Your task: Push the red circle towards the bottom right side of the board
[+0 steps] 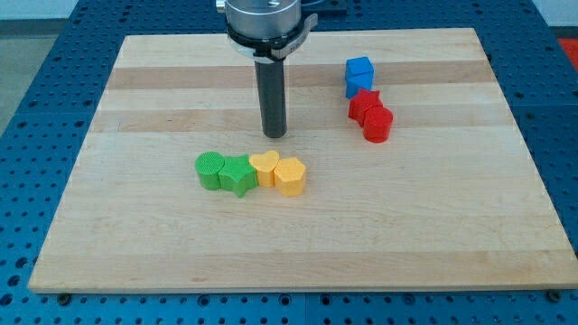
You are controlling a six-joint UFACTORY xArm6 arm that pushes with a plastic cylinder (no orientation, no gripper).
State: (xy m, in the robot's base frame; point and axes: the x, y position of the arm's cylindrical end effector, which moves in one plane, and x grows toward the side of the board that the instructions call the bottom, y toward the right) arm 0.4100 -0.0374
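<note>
The red circle (pixel 377 124) lies on the wooden board (pixel 433 226) at the view's upper right, touching a red star (pixel 364 104) just above and left of it. A blue triangle (pixel 358 74) sits directly above the star, touching it. My tip (pixel 275 134) stands on the board near the top centre, well to the left of the red circle and apart from every block. It is just above the row of green and yellow blocks.
A row of touching blocks lies left of centre: a green circle (pixel 210 170), a green star (pixel 238 175), a yellow heart (pixel 265 168) and a yellow hexagon (pixel 290 175). The board's edge meets a blue pegboard surround (pixel 551 108).
</note>
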